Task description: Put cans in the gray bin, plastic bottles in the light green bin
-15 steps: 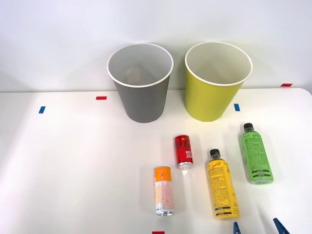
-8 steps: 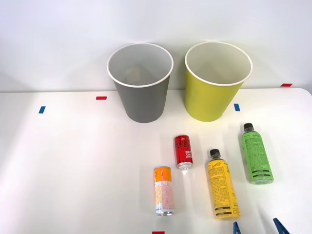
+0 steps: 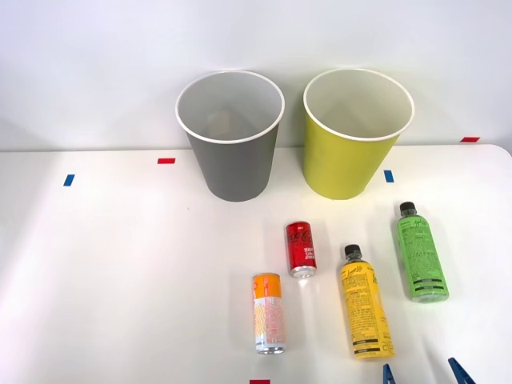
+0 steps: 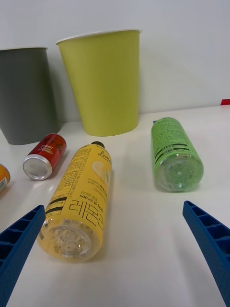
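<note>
The gray bin (image 3: 230,136) and the light green bin (image 3: 356,132) stand upright side by side at the back of the white table. In front of them lie a red can (image 3: 301,249), an orange-topped pale can (image 3: 268,313), a yellow bottle (image 3: 365,311) and a green bottle (image 3: 420,252), all on their sides. My right gripper (image 3: 424,374) is open at the front edge, just in front of the bottles' bases. In the wrist view the yellow bottle (image 4: 80,197) and green bottle (image 4: 174,153) lie ahead of my blue fingers (image 4: 19,247), with the red can (image 4: 44,156) beside them.
Small red tape marks (image 3: 166,161) and blue tape marks (image 3: 69,180) dot the table (image 3: 120,272). A white wall rises right behind the bins. The table's left half is bare.
</note>
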You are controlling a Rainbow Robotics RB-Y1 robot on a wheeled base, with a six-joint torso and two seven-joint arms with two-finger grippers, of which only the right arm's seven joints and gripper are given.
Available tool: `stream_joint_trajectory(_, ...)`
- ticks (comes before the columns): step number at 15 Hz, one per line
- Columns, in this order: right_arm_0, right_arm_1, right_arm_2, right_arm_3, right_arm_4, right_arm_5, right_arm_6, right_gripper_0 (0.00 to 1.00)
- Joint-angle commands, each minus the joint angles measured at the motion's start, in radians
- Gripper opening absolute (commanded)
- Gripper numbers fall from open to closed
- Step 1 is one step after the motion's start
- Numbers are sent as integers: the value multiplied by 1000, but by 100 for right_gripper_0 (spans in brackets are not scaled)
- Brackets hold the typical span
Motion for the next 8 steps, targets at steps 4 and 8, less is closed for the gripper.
stream_joint_trajectory(4, 0, 0, 0, 0, 0, 0, 0, 100)
stream_joint_trajectory(8, 0, 0, 0, 0, 0, 0, 0, 100)
